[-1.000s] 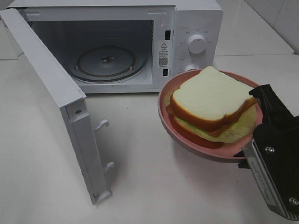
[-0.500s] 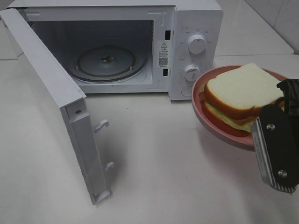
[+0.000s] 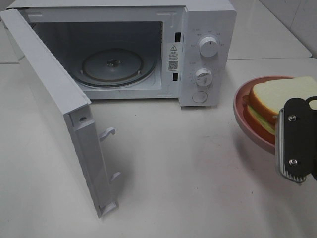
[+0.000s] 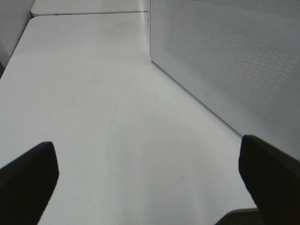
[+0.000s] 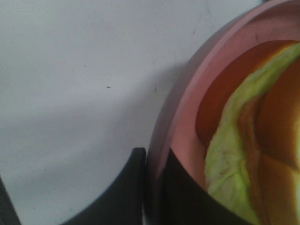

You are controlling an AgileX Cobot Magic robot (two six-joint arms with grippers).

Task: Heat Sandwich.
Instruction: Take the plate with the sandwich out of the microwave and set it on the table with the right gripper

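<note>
- White, plain tabletop [image 3: 188, 168] fills most of the exterior high view, with a pale tiled wall just showing at the upper right of the frame.
- At the upper left and centre stands a boxy white microwave oven [image 3: 208, 29]; its white door [image 3: 54, 109] is swung fully open toward the lower left, so that step looks done.
- Inside the cavity lies a round glass turntable [image 3: 113, 67], and nothing sits on it; the oven is empty as far as can be seen.
- Two round white dials [image 3: 208, 47] and a round button sit on the control panel at the right of the cavity; setting them is, I judge, a step already done.
- At the right edge of the frame, a round pink plate [image 3: 243, 106] is lifted off the table and tilted, well apart from the oven mouth.
- On the plate lies the white sliced-bread sandwich with tan crust and pale green filling [image 3: 277, 94]; it is the plate's only content.
- Right gripper [image 5: 152, 187]: its dark fingers are pinched narrow on the plate's rim, one inside and one outside, as the right wrist view shows.
- Left gripper [image 4: 150, 173]: fingers spread wide, holding nothing, above bare tabletop beside the perforated white door of the microwave.
- Remaining, by my reading: carry the plate away from the oven, set it on the table, let go, shut the door.
</note>
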